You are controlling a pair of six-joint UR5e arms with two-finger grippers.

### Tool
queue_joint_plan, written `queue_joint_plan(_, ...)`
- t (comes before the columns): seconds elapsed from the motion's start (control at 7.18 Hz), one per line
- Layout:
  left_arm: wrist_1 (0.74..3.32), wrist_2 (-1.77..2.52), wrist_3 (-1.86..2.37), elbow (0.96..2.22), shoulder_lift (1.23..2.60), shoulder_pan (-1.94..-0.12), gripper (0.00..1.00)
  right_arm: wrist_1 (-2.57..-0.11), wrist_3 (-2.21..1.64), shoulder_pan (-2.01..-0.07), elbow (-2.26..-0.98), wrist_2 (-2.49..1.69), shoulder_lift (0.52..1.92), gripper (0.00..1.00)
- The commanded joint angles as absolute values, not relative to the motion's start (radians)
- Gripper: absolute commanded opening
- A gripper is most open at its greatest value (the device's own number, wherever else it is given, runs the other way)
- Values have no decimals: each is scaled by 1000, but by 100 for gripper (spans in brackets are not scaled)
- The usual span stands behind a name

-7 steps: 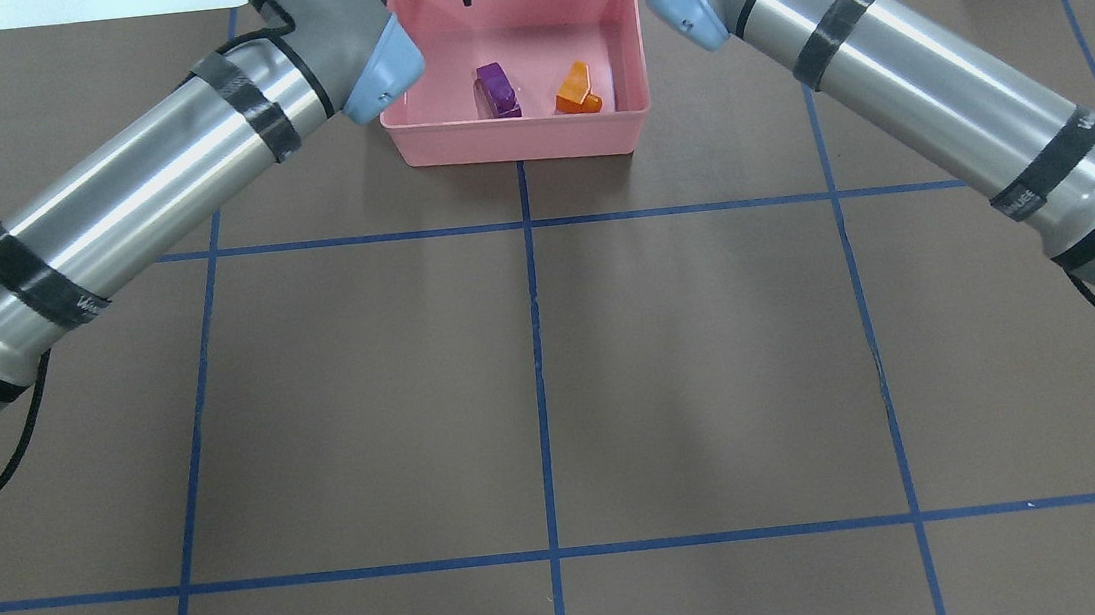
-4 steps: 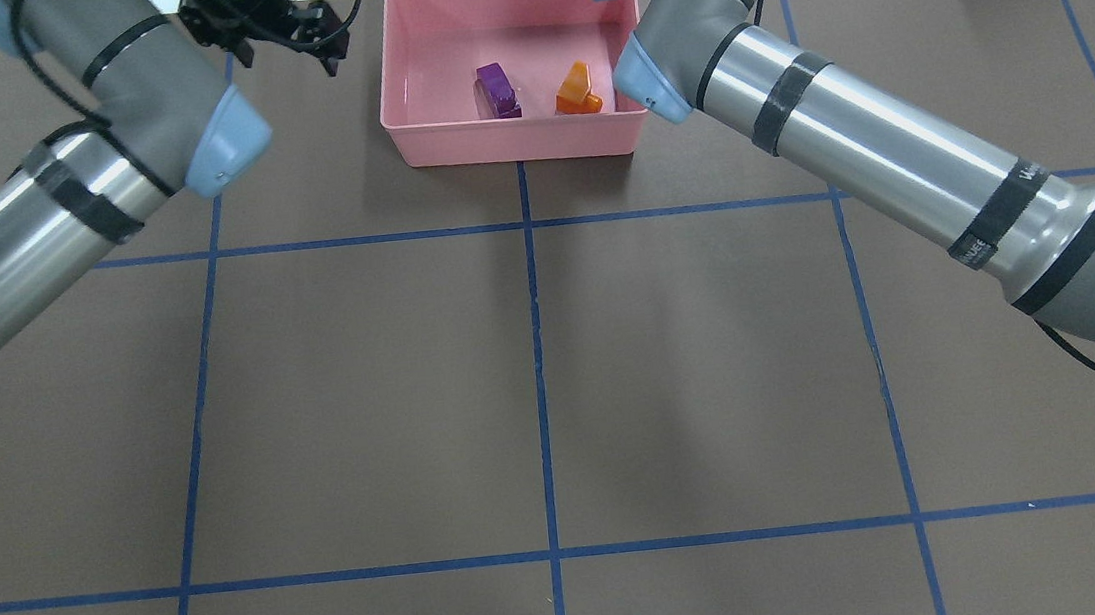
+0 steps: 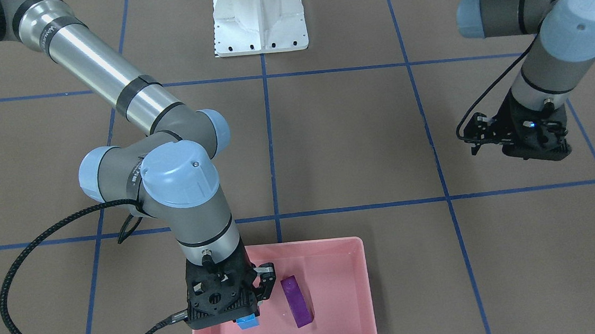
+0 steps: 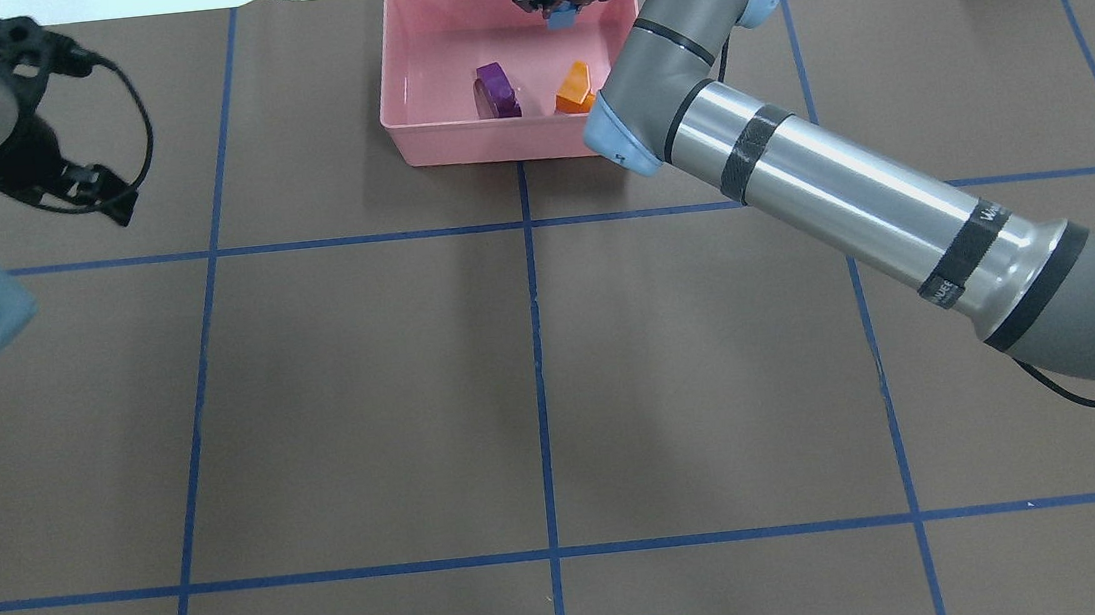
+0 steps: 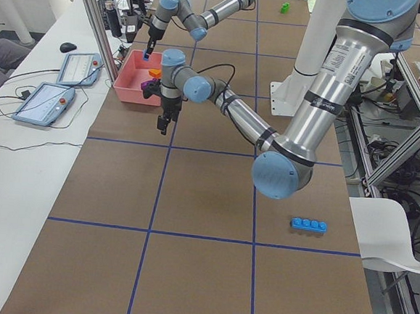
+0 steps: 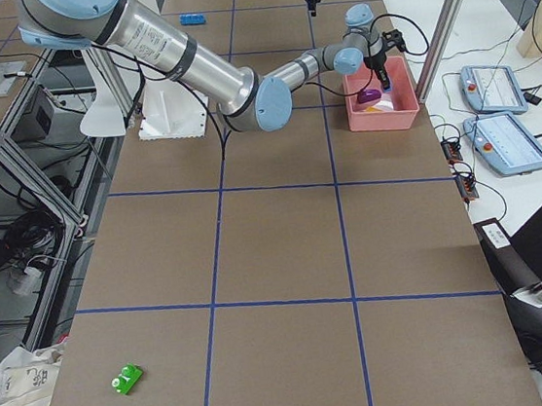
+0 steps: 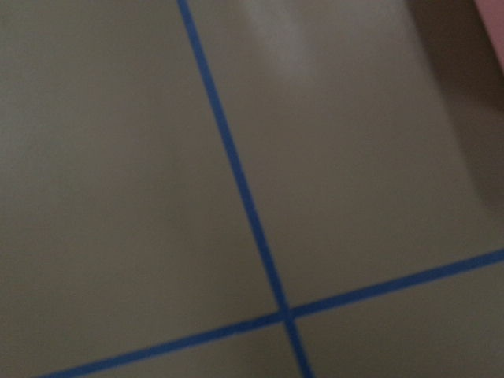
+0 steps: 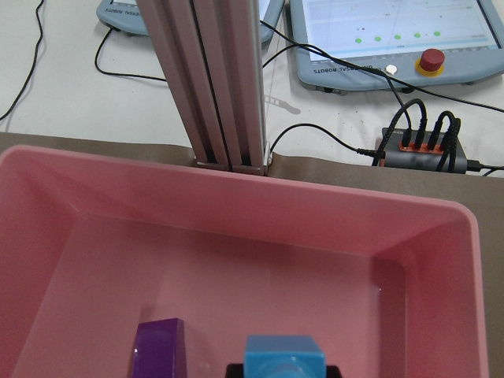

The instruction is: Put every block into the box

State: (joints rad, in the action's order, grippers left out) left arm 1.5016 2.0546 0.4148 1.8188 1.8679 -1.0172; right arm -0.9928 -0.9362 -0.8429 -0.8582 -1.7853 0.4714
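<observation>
Over the far part of the box (image 4: 452,146), my right gripper (image 4: 563,5) is clamped on the small light-blue block (image 4: 563,19). Fingers pinch its sides, and the block hangs under the fingertips, clear of the box floor. Below it and nearer to me lie the purple block (image 4: 496,89) and, to its right, the orange block (image 4: 575,89). Both sit on the floor by the box's near wall, apart from each other, neither touching the held one. Right wrist view: purple block just left of the held block, bare pink floor ahead up to the far wall. That far wall sits at the table (image 4: 364,385) edge with an aluminium post (image 8: 213,79) right behind it, and the box's right wall is near my gripper. My left gripper (image 3: 473,134) is well off to the left over bare table, jaws apart, holding nothing. Its camera shows brown surface, blue tape lines (image 7: 242,181) and a bit of the pink box at the upper right. The long four-stud light-blue block (image 5: 309,224) lies on the table far out on my left. The green block (image 6: 127,379) lies far out on my right. Both are well apart from the box.
</observation>
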Motion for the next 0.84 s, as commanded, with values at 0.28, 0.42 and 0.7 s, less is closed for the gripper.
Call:
queue_joint_plan(0.28, 1767, 2059, 536, 2003, 1372, -1020, 100, -999, -1038, -839, -868, -1782, 456, 99)
queue_joint_plan(0.42, 2021, 2059, 645, 1941, 1271, -1013, 100, -999, -1045, -842, -876, -1790, 456, 99)
queue_joint_plan(0.7, 2280, 2118, 710, 1913, 1071, -1003, 100, -1128, -1045, -862, -961, -1845, 460, 99)
